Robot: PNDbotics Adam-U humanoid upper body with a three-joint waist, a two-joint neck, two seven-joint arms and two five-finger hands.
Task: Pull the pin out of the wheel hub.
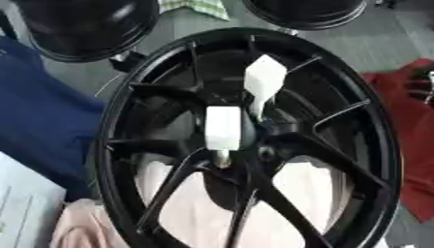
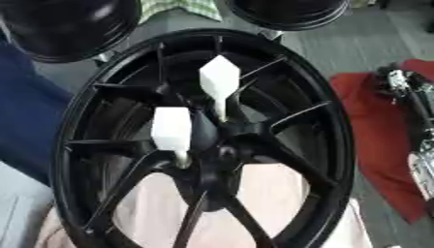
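Wheel hub (image 1: 254, 140) holds two white-headed pins (image 1: 224, 128), two more black rims (image 1: 81, 26) behind; right gripper partly in view.

I am looking down at what seems to be a wheel or auto workshop. A large black spoked wheel hub (image 1: 246, 140) fills my view, lying on pale pink cloth (image 1: 297, 193). At eleven and one o'clock sit two more black rims (image 1: 85, 26) (image 1: 309, 12) on a grey floor (image 1: 373, 43). Blue fabric (image 1: 42, 121) lies at nine o'clock, red cloth (image 1: 415, 145) at three o'clock.
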